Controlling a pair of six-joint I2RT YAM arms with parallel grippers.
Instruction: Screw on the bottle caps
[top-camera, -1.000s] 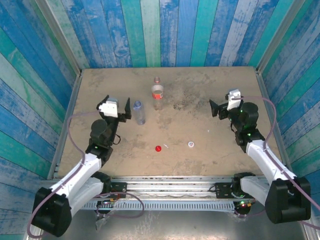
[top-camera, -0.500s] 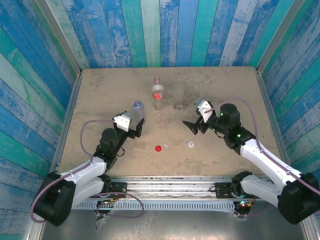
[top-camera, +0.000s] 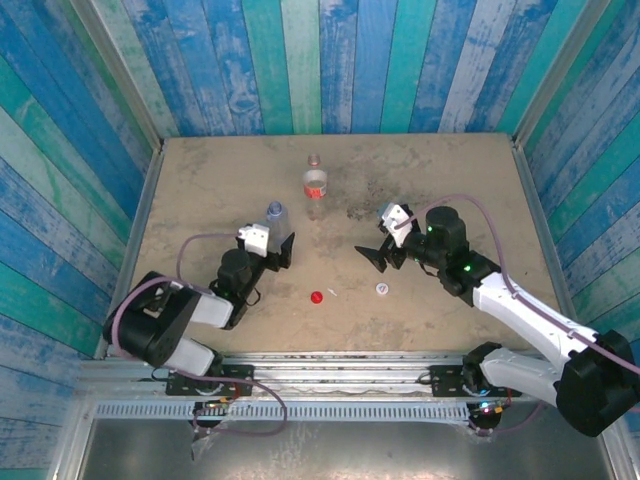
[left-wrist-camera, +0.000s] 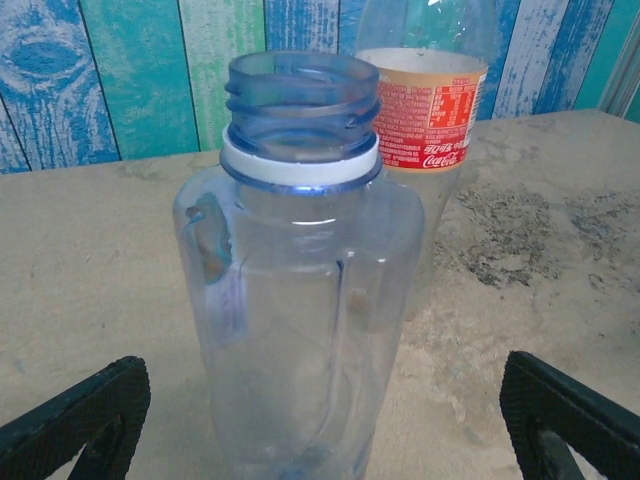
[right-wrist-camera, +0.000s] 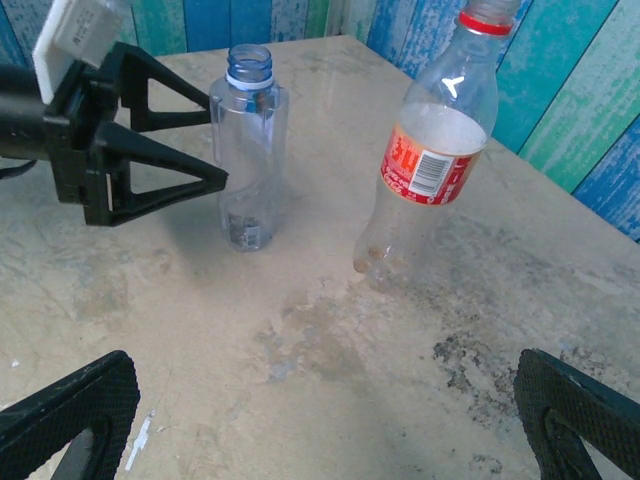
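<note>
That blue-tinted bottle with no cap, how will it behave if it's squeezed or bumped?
The blue-tinted bottle looks empty and thin-walled, so probably very light and apt to dent under a firm squeeze. Standing upright on a narrow base, it may tip from a sideways bump, then roll.

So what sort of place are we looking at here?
Probably a robot test cell, not a home: left arm and right arm on a metal rail, a worn tabletop boxed in by painted plank walls.
</note>
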